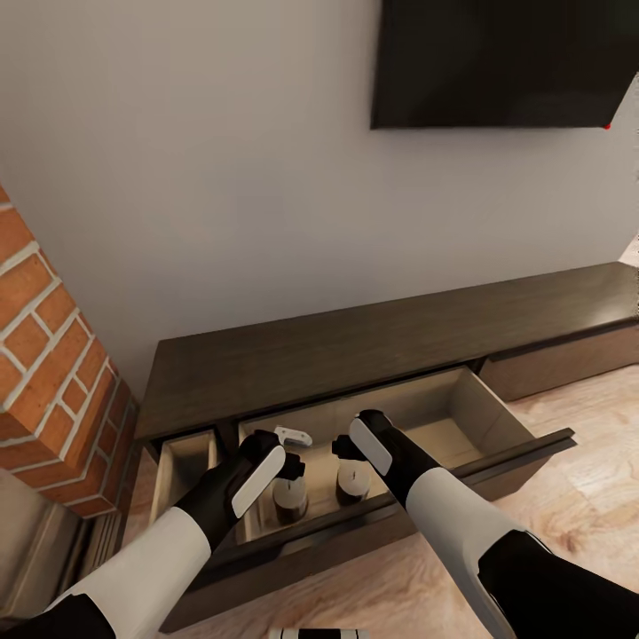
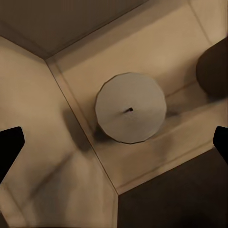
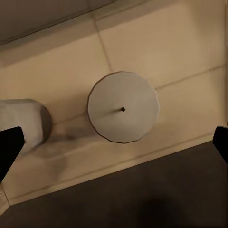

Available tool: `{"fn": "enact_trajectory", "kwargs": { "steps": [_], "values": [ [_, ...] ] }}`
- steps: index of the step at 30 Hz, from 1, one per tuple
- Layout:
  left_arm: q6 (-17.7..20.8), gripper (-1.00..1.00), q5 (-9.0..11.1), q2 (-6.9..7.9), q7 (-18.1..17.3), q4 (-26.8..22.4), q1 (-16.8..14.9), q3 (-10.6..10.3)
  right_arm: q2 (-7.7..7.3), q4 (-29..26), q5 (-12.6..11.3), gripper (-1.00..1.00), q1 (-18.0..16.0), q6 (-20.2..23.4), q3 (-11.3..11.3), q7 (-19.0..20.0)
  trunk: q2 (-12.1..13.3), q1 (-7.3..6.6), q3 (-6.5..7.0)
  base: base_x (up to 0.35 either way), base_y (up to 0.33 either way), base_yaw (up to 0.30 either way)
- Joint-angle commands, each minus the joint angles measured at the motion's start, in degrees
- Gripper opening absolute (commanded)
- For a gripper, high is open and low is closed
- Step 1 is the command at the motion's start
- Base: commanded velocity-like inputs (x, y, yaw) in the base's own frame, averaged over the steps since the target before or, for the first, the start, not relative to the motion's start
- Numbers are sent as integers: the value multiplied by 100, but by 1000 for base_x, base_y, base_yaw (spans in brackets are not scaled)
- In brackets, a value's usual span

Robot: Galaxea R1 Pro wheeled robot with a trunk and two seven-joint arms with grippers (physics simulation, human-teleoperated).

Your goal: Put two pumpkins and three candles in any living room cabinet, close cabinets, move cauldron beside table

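Note:
The long dark-brown cabinet has its wide middle drawer pulled out. Two pale, dark-sided candles stand upright in the drawer's front left part, the left candle and the right candle. My left gripper hangs open right over the left candle, with nothing between its fingers. My right gripper hangs open over the right candle. The neighbouring candle appears beside it in the right wrist view. The pumpkins, cauldron and table are out of view.
A narrow drawer at the cabinet's left end is also pulled out. A brick column stands at the left, and a dark screen hangs on the wall above. The drawer's right half is bare. A small white piece beyond the left gripper is unclear.

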Motion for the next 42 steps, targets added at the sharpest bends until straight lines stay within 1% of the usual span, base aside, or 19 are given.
{"fn": "enact_trajectory", "kwargs": {
  "steps": [1, 10, 22, 25, 27, 42],
  "values": [
    [8, 100, 61, 3, 59, -5, -5, -15, 0, -3, -48, 100, -4, 8, 16, -52, 0, -3, 18, 0, 0, 0],
    [4, 100, 61, 3, 56, 29, -6, -14, 0, -3, -48, 100, -4, 8, 15, -52, 12, -26, 217, -4, 0, 0],
    [0, 100, 61, 3, 63, 34, -3, -13, 0, -3, -48, 100, -4, 8, 16, -46, 28, -57, 483, -89, 0, 0],
    [2, 100, 61, 3, 64, 35, -2, -14, 0, -8, -48, 100, -4, 8, 20, 19, 32, -65, 549, -11, 0, 0],
    [5, 100, 61, 3, 62, 35, -3, -14, 0, -18, -54, 100, -4, 7, 23, 137, 34, -70, 594, -4, 0, 0],
    [1, 100, 52, 3, 61, 42, -6, -14, 0, -44, -57, 100, -4, 0, 23, 191, 54, -109, 926, 0, 0, 0]
  ]
}}
